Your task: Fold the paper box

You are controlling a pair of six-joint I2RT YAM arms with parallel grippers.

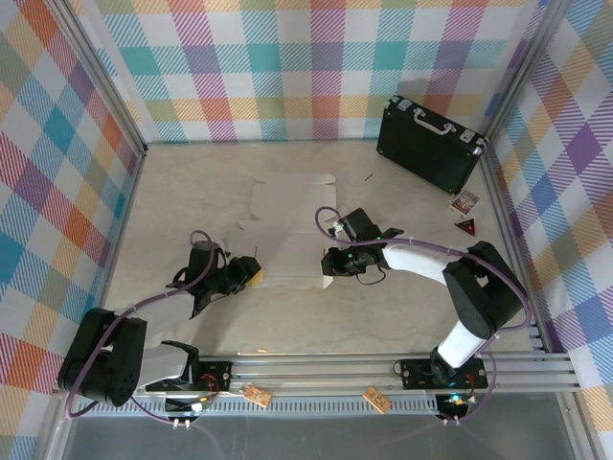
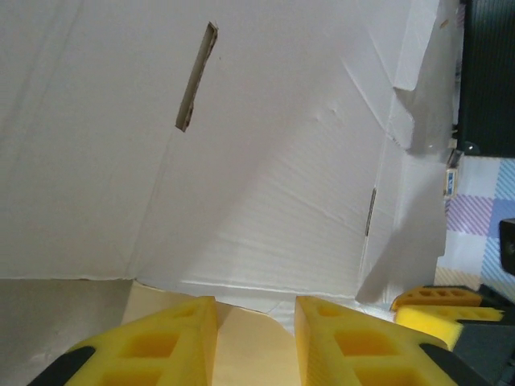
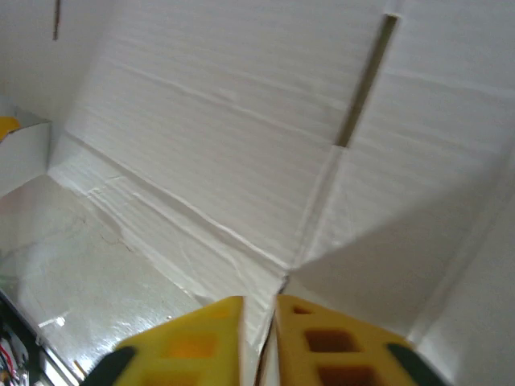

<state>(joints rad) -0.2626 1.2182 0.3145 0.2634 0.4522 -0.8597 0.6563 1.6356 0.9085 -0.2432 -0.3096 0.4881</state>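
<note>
Beige worktop [image 1: 192,182] carries the paper box [image 1: 287,206]; left fingers [image 2: 169,338] stand partly apart at its tan flap, right fingers [image 3: 322,346] narrowly straddle its edge, grip unclear.

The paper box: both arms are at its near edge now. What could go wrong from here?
1. The right fingers stand close on either side of a thin flap edge of the paper box; if that hold is weak, the flap may slip out and drop back.
2. The left fingers stand apart over a tan flap; a push there might slide the light box across the table instead of folding it.
</note>
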